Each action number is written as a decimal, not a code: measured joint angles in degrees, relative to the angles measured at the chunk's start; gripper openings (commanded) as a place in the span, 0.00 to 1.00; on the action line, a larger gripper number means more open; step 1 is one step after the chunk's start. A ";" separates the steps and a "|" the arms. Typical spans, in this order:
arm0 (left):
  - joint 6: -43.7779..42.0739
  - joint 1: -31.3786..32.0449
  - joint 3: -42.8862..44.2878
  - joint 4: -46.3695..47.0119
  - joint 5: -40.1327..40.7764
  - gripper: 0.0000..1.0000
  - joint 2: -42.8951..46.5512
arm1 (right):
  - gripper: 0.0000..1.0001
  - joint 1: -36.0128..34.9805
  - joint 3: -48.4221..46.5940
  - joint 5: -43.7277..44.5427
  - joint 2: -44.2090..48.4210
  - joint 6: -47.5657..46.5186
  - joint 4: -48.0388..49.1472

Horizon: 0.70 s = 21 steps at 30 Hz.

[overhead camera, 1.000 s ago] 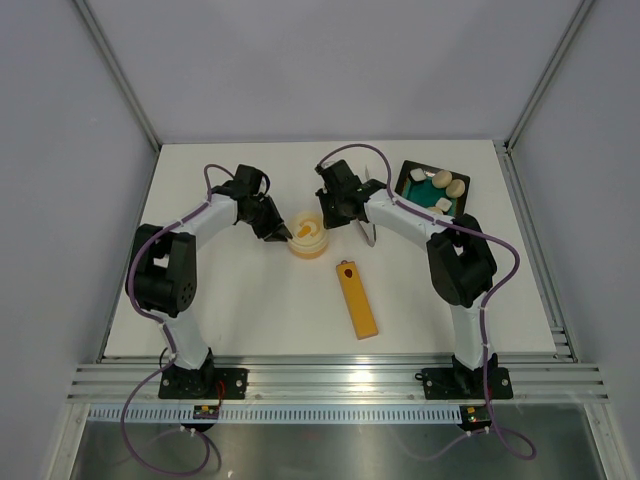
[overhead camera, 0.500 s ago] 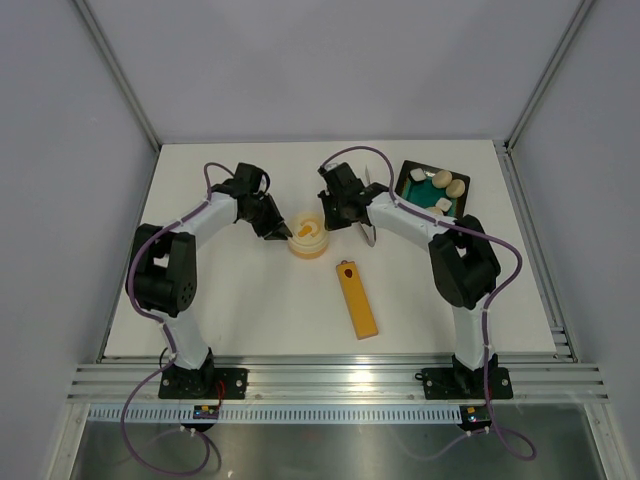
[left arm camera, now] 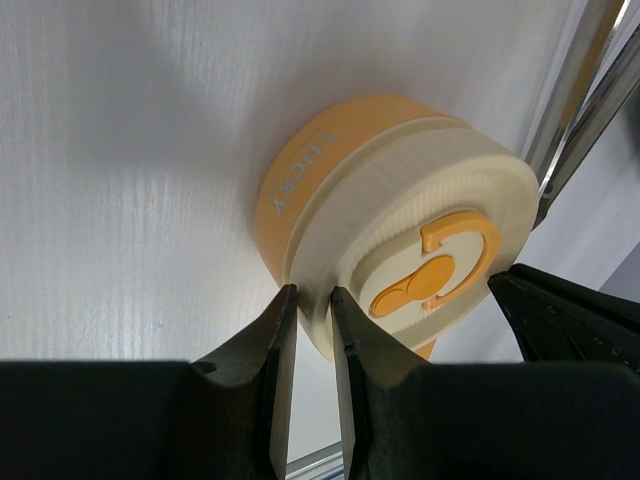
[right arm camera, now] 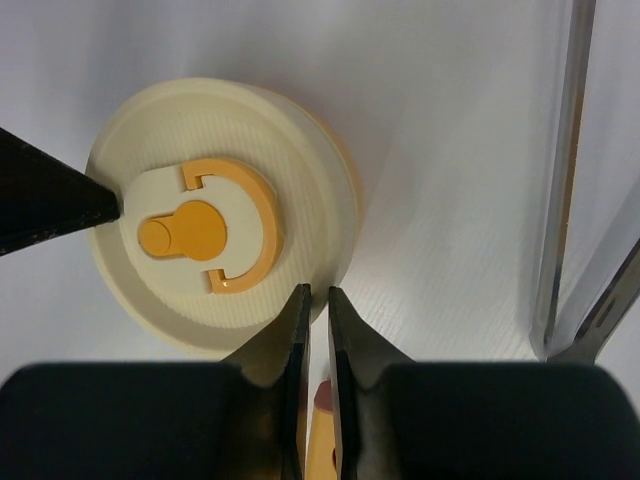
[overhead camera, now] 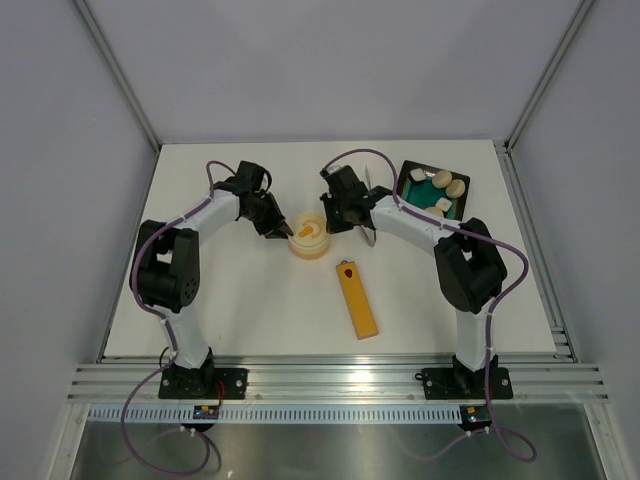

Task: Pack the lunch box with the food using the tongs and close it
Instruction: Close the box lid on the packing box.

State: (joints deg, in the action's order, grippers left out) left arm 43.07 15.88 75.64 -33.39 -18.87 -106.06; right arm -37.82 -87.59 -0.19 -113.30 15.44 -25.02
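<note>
The cream-yellow lunch box (overhead camera: 308,238) stands mid-table with its lid (left arm camera: 430,250) on, orange mark up. My left gripper (left arm camera: 310,292) is shut on the lid's left rim, which sits between its fingers. My right gripper (right arm camera: 318,290) is shut, its tips at the lid's (right arm camera: 215,255) right edge with the rim between them. The silver tongs (right arm camera: 565,200) lie on the table just right of the box. Food pieces, cream ovals (overhead camera: 455,185) and white blocks (overhead camera: 442,204), lie in the tray.
The black tray (overhead camera: 409,176) with a green inside stands at the back right. A long orange-yellow bar (overhead camera: 357,300) with a red dot lies in front of the box. Both arms meet over the table's middle.
My right gripper's jaws have closed the last bit and the arm has shifted slightly. The left gripper and the lunch box have stayed put.
</note>
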 measured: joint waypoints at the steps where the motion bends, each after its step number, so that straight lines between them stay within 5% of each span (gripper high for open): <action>1: 0.00 0.00 0.20 -0.07 0.00 0.22 -0.17 | 0.15 -0.04 0.22 -0.02 0.20 0.02 0.00; 21: -1.09 0.02 3.54 -1.97 0.92 0.22 -1.79 | 0.15 -1.33 2.86 0.02 2.12 0.63 0.31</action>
State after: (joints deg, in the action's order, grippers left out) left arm 41.98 15.90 79.18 -35.35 -17.96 -107.85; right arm -39.16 -84.73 -0.16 -111.18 16.08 -24.71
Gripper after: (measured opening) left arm 0.224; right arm 0.151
